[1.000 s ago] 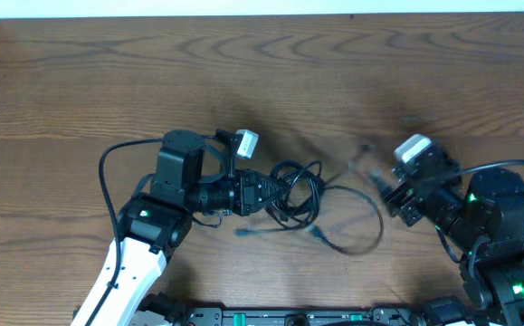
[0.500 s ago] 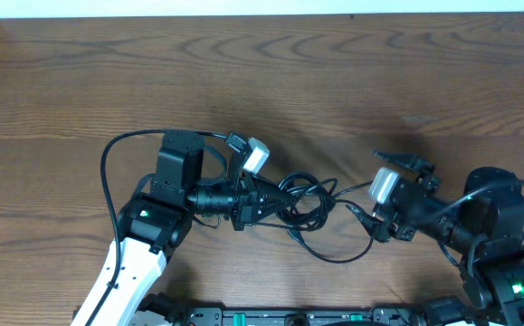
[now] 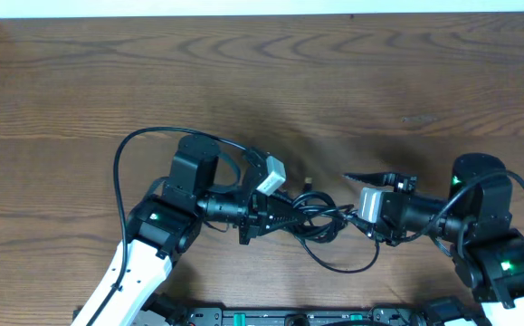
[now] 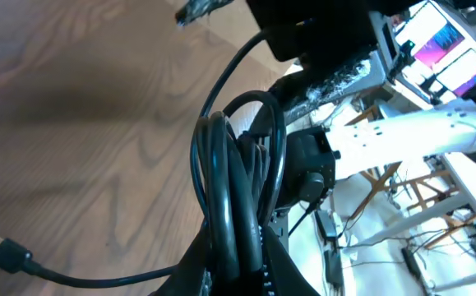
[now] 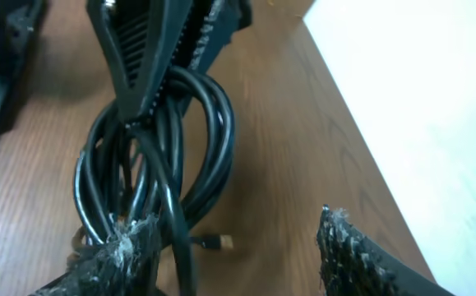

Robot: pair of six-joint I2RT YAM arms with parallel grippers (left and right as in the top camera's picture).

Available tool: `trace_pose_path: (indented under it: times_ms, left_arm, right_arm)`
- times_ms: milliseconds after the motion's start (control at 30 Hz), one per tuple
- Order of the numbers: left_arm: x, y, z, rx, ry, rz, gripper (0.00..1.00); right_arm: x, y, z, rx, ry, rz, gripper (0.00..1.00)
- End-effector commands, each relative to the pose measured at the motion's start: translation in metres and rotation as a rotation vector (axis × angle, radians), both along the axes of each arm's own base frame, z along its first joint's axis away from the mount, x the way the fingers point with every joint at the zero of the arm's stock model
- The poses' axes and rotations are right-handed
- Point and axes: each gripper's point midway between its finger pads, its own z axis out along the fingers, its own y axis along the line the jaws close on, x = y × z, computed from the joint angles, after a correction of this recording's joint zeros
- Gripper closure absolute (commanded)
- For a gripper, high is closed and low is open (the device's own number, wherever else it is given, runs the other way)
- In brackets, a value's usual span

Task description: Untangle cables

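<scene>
Your left arm (image 3: 144,240) is reaching rightward from the near-left corner, with the elbow bent and the forearm held high and roughly level. Your left pincer (image 3: 284,213) is clamping down on the cables (image 3: 320,215), both fingers pressing together around the strands. Your right arm (image 3: 488,226) is reaching leftward from the near-right corner, its forearm stretching towards the other arm. Your right pincer (image 3: 352,199) is gaping wide, its fingers (image 5: 118,255) spreading well apart and pointing at the left pincer, just beside it.
</scene>
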Motion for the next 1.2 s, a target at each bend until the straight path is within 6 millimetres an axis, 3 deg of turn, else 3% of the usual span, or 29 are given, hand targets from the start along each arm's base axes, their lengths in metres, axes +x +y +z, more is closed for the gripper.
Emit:
trace_pose_path:
  times_ms: [0, 133, 200, 267, 300, 533, 700, 933, 1167]
  left_arm:
    - [-0.004, -0.001, 0.014, -0.037, -0.076, -0.037, 0.93]
    - [-0.004, -0.001, 0.015, -0.039, -0.082, -0.037, 0.93]
    - [-0.003, -0.001, 0.016, -0.043, -0.088, -0.037, 0.93]
    - [-0.002, -0.002, 0.017, -0.047, -0.091, -0.034, 0.93]
    - [-0.001, -0.002, 0.019, -0.051, -0.091, -0.032, 0.93]
    - [0.003, -0.004, 0.027, -0.072, -0.079, -0.015, 0.93]
    - [0.014, -0.004, 0.021, -0.034, -0.002, 0.066, 0.93]
    - [0.055, 0.013, -0.014, 0.13, 0.228, 0.419, 0.93]
    - [0.072, 0.041, -0.051, 0.278, 0.413, 0.7, 0.92]
  right_arm:
    - [-0.008, 0.005, 0.005, 0.034, 0.008, 0.064, 0.44]
    - [-0.014, 0.007, 0.003, 0.043, 0.04, 0.088, 0.47]
    - [-0.015, 0.008, 0.001, 0.038, 0.047, 0.095, 0.56]
    - [-0.017, 0.009, -0.001, 0.032, 0.048, 0.105, 0.93]
    - [-0.017, 0.009, -0.001, 0.032, 0.049, 0.106, 0.99]
    - [-0.014, 0.008, -0.007, 0.014, 0.07, 0.091, 0.99]
    - [-0.004, 0.006, -0.004, 0.014, 0.058, 0.042, 0.99]
    - [0.03, -0.001, 0.036, 0.195, 0.136, -0.185, 0.99]
    - [0.053, -0.028, 0.068, 0.36, 0.176, -0.421, 0.99]
